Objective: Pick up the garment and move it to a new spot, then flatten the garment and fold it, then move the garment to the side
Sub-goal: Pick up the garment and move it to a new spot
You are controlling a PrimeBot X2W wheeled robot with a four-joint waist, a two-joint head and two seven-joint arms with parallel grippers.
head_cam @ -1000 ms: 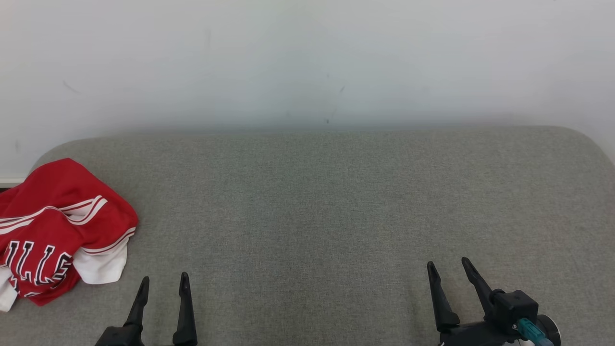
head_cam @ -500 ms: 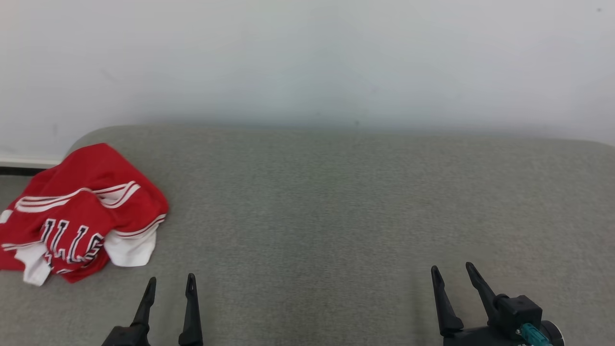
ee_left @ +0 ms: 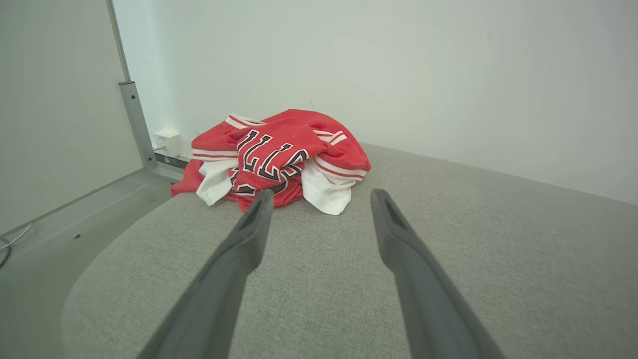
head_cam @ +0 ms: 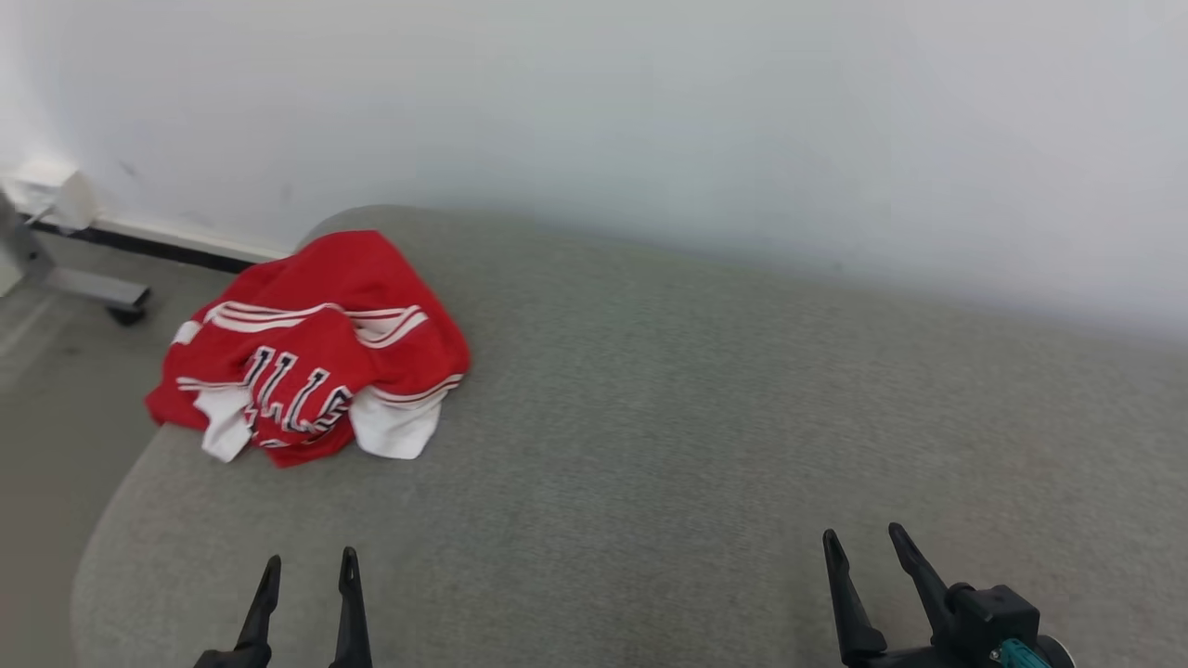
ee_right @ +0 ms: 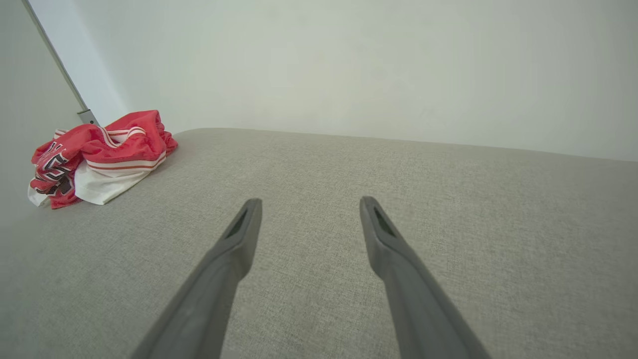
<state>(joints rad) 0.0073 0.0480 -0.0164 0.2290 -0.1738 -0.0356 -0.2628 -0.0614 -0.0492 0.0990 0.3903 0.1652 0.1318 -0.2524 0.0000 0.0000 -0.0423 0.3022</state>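
Crumpled red jersey with white trim and dark block lettering (head_cam: 311,371) lay bunched at the far-left corner of the grey fabric-padded surface (head_cam: 705,427). It sat close to the rounded edge, and its left side seemed to hang slightly over toward the floor (head_cam: 46,399). White inner fabric showed at the near side of the heap, so the cloth was folded over itself, not flat.

Left gripper (head_cam: 310,557) sat at the near-left with its jaws spread wide and nothing between them. In the left wrist view its fingers pointed straight at the jersey, near it but not touching, which reads as lining up for the first grab. Right gripper (head_cam: 863,533) sat near-right, also wide and empty. It was well apart from the jersey and over bare padding, probably waiting because the heap was on the other arm's side.

A plain white wall (head_cam: 650,111) ran behind the surface. A metal leg with a caster (head_cam: 88,288) stood on the floor at far left.

Judgement: the task was at its start, with the pickup not yet done. The big bare stretch of padding at centre and right looked like the likely new spot for spreading. The overhanging edge could make the jersey slide off if it were pulled the wrong way.
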